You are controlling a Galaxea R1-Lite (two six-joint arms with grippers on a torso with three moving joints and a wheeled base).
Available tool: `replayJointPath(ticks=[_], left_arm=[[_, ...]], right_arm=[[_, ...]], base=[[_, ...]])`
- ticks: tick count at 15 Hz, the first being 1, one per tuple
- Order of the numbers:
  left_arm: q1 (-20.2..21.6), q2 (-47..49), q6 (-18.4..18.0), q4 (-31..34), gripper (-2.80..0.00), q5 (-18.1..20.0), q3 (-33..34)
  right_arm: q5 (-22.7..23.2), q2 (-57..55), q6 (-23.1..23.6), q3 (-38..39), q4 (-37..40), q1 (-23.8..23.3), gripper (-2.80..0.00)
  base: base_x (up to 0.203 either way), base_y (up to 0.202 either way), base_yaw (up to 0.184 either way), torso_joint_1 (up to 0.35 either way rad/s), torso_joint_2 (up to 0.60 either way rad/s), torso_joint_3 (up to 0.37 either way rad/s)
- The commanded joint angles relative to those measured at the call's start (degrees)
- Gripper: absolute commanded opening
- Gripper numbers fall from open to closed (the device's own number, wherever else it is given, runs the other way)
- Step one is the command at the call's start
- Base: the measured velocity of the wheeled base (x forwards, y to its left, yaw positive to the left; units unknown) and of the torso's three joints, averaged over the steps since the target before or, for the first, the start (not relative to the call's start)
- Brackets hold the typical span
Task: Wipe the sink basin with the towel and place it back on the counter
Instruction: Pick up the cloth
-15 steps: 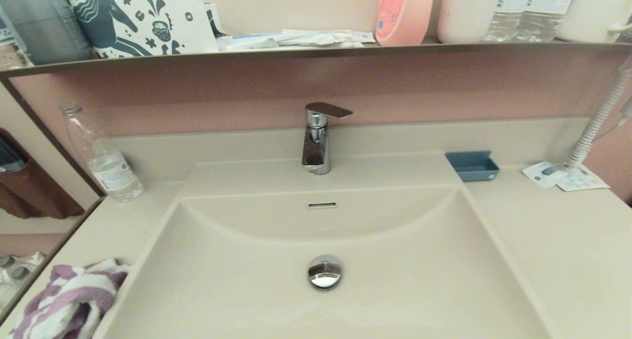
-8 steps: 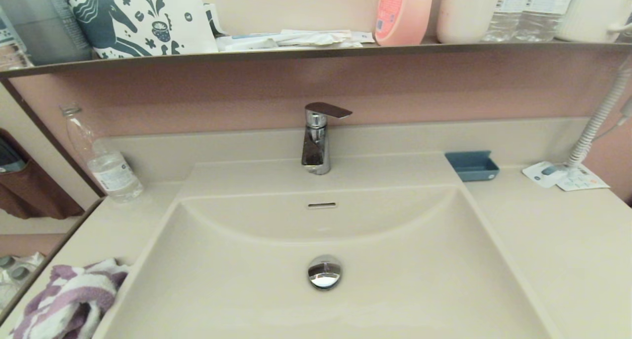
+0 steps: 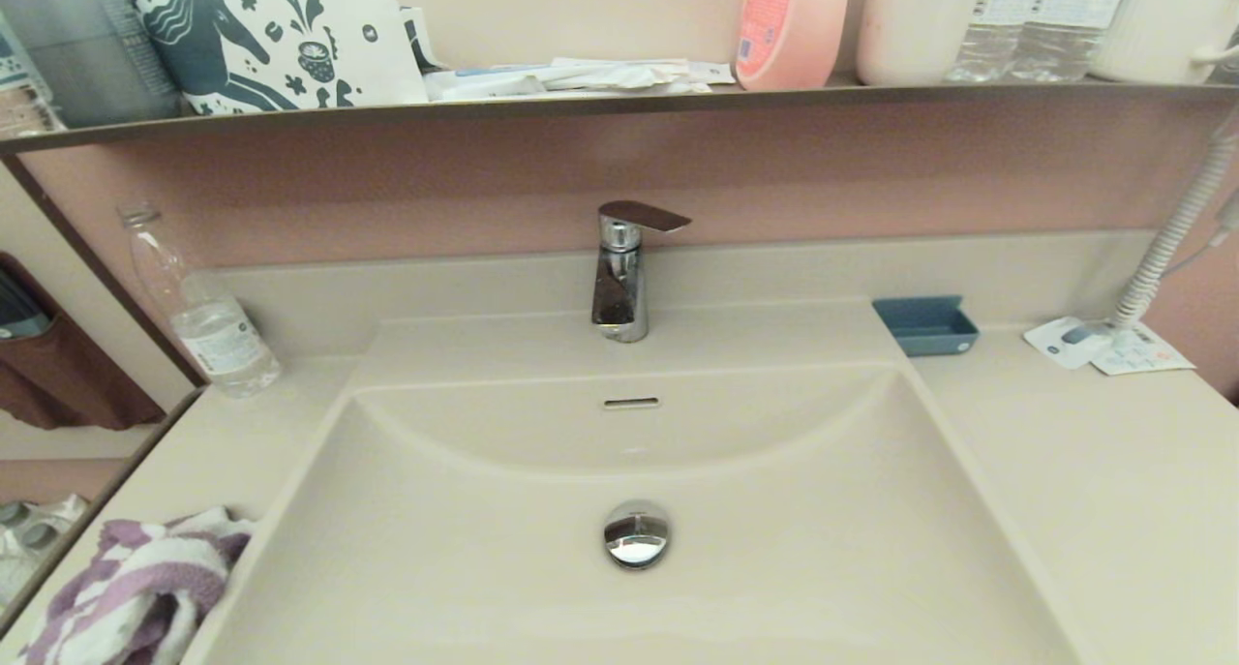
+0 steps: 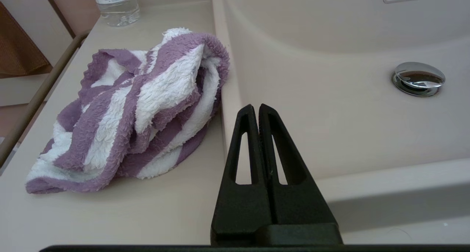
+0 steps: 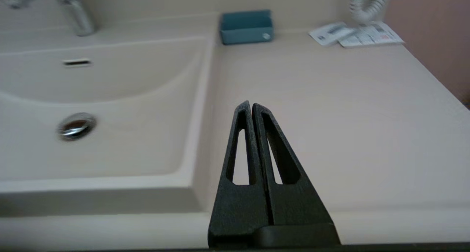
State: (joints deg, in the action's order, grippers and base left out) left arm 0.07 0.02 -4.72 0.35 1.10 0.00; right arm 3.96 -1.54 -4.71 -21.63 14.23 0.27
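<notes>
Purple-and-white terry, the towel (image 3: 135, 588) lies bunched on the counter (image 3: 1084, 471) at the near left corner, its edge touching the sink basin (image 3: 465, 549) rim; in the left wrist view the same towel (image 4: 136, 109) sits just beside the basin wall (image 4: 330, 109). We see neither arm in the head view. Left gripper (image 4: 259, 107) is pressed closed w/ nothing between the tips, held near the front edge, approx. over the line where counter meets basin, towel just to one side & apart from it. Right gripper (image 5: 251, 105) likewise closed tight & empty, near the front edge over the counter (image 5: 349, 116) on the basin's right side. Basin holds only the chrome drain plug (image 3: 636, 534) in the middle of its floor; overflow slot (image 3: 631, 403) on the curved back wall. Chrome faucet (image 3: 621, 278) stands behind it. Clear water bottle (image 3: 198, 307) upright at back left of the counter; blue tray (image 3: 926, 324) at back right, paper cards (image 3: 1108, 347) further right, below a coiled white cord (image 3: 1176, 229).
</notes>
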Motion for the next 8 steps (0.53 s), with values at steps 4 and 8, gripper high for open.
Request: replayJointPath(ticks=[4,8], left_arm=[[0.0,0.0,0.0,0.0,-2.80,0.0,0.0],[0.0,0.0,0.0,0.0,-2.80,0.0,0.0]], right_arm=[[-5.4,1.5,0.8,6.4,0.0,0.0,-2.80],[-6.9,1.5,0.9,14.2,-7.3,0.0,-2.80]], base=[[0.000,0.000,0.000,0.000,0.00,0.000],[0.000,0.000,0.000,0.000,0.00,0.000]])
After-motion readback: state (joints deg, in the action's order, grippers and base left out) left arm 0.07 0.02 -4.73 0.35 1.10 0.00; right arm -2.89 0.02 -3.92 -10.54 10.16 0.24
